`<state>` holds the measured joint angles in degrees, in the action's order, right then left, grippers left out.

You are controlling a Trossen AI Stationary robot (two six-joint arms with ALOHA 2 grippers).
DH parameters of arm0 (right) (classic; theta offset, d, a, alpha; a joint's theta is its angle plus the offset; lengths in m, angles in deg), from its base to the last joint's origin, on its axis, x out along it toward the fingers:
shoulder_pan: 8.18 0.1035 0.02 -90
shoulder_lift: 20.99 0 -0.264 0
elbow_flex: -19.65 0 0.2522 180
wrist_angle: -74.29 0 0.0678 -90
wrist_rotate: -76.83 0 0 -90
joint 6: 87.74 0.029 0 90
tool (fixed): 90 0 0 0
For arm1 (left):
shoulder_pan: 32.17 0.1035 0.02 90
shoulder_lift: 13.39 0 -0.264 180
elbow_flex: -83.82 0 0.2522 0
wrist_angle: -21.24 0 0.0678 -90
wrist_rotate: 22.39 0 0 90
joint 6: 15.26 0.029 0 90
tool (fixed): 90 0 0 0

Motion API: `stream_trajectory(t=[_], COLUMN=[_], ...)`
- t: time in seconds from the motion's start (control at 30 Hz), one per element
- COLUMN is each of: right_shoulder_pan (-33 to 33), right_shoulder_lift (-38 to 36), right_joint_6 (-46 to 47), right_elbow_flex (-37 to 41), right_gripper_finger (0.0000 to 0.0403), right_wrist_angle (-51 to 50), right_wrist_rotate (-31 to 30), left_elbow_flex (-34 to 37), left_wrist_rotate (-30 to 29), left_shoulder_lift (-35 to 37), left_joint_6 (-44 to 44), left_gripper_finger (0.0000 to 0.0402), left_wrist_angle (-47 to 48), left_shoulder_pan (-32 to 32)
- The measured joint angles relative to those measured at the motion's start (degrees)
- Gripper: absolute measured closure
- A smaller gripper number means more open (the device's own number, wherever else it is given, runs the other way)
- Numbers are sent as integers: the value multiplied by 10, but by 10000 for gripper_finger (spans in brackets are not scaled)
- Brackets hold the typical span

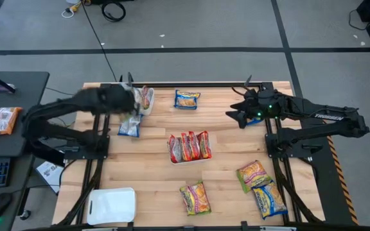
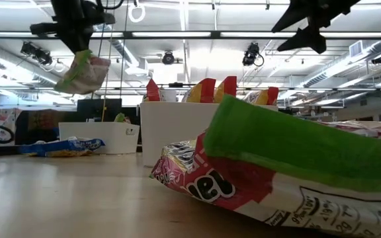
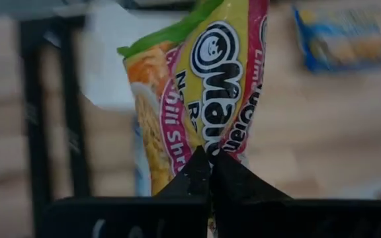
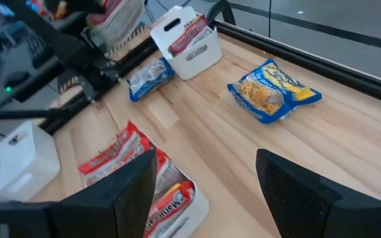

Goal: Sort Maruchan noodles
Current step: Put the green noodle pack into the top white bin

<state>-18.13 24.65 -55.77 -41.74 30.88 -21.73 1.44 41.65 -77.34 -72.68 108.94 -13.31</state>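
My left gripper (image 3: 210, 173) is shut on a Maruchan noodle packet (image 3: 200, 86), yellow and pink with a green end. It hangs high above the table's far left (image 2: 81, 71), near a white tray (image 1: 146, 99) that holds packets. My right gripper (image 4: 207, 165) waits open and bare above the far right (image 1: 236, 113). A white tray (image 1: 189, 156) in the table's middle holds red packets standing on edge. Other packets lie flat: a blue one (image 1: 130, 126), a blue-and-yellow one (image 1: 187, 99), two at the near right (image 1: 255, 174) and one at the near middle. My left gripper pinches one end of the packet (image 3: 211, 147) between its two fingertips, coming at it from above and slanting down. The packet hangs below the fingers, tilted, lifted clear of the table and the trays (image 2: 78, 76).
A third white tray (image 1: 112, 205) sits at the near left corner. A packet with a green end (image 2: 276, 165) lies close before the low camera. Bare wood shows between the middle tray and the right arm. A side table (image 1: 5, 122) with more packets stands left of the table.
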Motion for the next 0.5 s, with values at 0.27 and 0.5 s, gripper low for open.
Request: stream_trajectory(t=[0.27, 0.5], right_shoulder_pan=[0, 0], right_shoulder_lift=[2, 1], right_joint_6=[41, 69], right_elbow_flex=[0, 0], right_gripper_finger=[140, 140], right_wrist_angle=[11, 15], right_wrist_rotate=[-8, -8], left_elbow_flex=[16, 56], left_wrist_rotate=[96, 224], left_shoulder_lift=[-40, -125], left_joint_6=[259, 334], left_gripper_finger=[398, 399], left_wrist_angle=[-150, -249], left_shoulder_pan=[266, 382])
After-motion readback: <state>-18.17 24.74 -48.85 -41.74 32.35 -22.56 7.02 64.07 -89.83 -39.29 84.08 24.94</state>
